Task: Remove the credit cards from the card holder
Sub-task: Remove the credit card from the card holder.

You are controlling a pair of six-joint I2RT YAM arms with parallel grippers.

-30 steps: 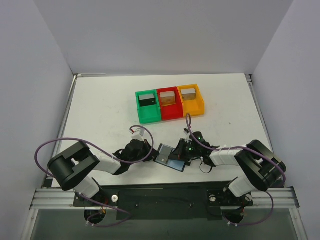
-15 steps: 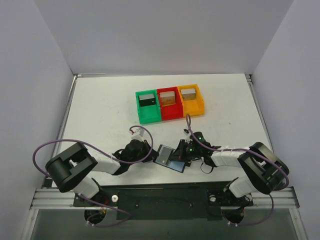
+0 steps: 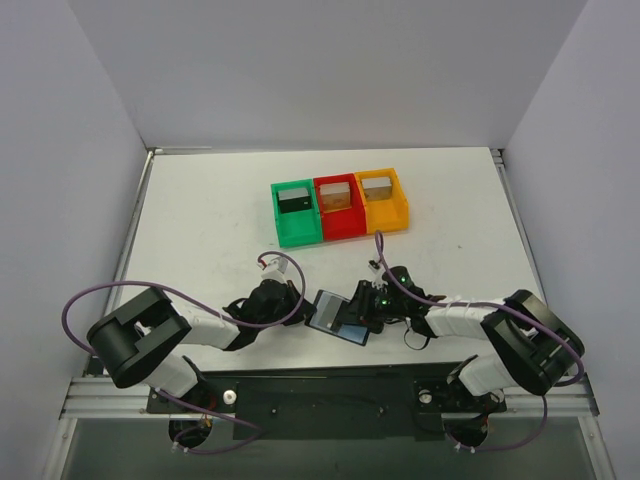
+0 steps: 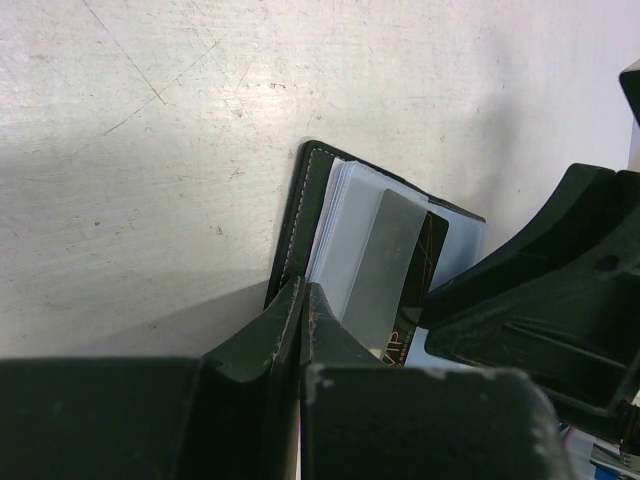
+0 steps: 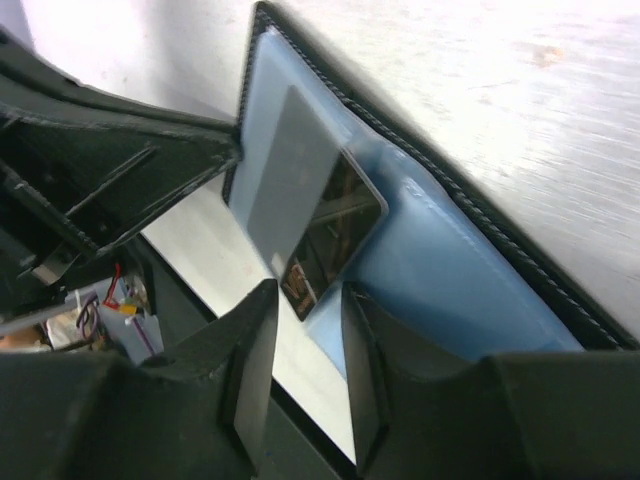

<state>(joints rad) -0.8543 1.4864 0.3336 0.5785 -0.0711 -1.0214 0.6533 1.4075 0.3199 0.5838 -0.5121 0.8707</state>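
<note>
The black card holder (image 3: pixel 337 317) lies open on the table near the front edge, between both grippers. Its inside is pale blue (image 5: pixel 450 270), with a black stitched edge (image 4: pixel 300 200). A dark card (image 5: pixel 325 235) with a grey strip sticks out of its sleeve, and it also shows in the left wrist view (image 4: pixel 385 270). My left gripper (image 3: pixel 302 305) (image 4: pixel 302 292) is shut on the holder's left edge. My right gripper (image 3: pixel 368 310) (image 5: pixel 305 300) is open, with its jaws on either side of the dark card's protruding corner.
Green (image 3: pixel 297 213), red (image 3: pixel 339 207) and orange (image 3: pixel 383 200) bins stand in a row at the middle back, each with something small inside. The dark front rail runs just below the holder. White walls close in the table.
The right arm's elbow has shifted slightly right and down. The holder and both grippers have barely moved.
</note>
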